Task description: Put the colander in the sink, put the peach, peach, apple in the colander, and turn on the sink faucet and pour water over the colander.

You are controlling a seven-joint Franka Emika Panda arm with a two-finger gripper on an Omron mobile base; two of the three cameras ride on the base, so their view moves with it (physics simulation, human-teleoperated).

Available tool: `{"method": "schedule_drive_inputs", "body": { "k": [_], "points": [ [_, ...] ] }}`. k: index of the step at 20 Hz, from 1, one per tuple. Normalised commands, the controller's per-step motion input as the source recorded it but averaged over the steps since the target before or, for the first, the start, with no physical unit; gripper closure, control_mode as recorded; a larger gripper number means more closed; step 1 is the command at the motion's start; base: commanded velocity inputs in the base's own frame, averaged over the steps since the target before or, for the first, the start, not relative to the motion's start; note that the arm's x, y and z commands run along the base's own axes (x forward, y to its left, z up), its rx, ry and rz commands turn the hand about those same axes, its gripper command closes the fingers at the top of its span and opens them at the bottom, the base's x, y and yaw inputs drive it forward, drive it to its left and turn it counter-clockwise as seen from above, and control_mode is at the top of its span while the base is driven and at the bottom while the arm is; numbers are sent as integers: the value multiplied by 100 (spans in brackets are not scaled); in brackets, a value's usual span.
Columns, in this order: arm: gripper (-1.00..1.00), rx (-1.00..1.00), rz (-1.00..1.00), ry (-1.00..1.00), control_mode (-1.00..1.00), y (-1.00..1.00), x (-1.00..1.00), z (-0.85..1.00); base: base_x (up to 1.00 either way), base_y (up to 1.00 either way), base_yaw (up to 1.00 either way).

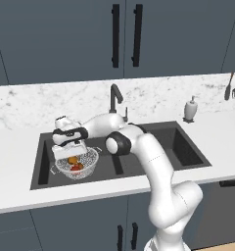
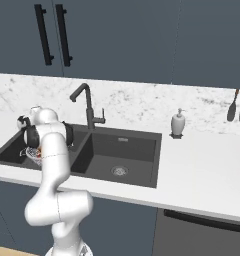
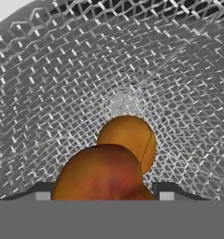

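The colander [image 1: 76,165] sits in the left basin of the sink [image 1: 188,152], under faucet [image 1: 114,96] reach. The jaws [image 3: 102,193] straddle a peach [image 3: 100,172] above another peach [image 3: 128,135]; whether they grip it cannot be told.

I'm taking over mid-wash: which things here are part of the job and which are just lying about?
Job: colander in the sink's left basin; two peaches in it; faucet; the tool above the colander.

Lying about: soap dispenser; hanging utensils; cabinet handles.
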Motion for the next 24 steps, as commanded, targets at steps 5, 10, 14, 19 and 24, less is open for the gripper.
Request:
{"method": "schedule_drive_inputs", "body": {
  "k": [5, 10, 14, 19, 24],
  "points": [
    [-100, 0, 0, 1, -100, 2, -16, -5, 0, 0, 0],
    [-100, 0, 0, -8, -100, -7, -51, 5, 0, 0, 0],
    [-100, 1, 0, -14, -100, -12, -52, 7, 0, 0, 0],
    [-100, 0, 0, -22, -100, -20, -54, 14, 0, 0, 0],
    [-100, 2, 0, -24, -100, -22, -71, 21, 0, 0, 0]
  ]
}}
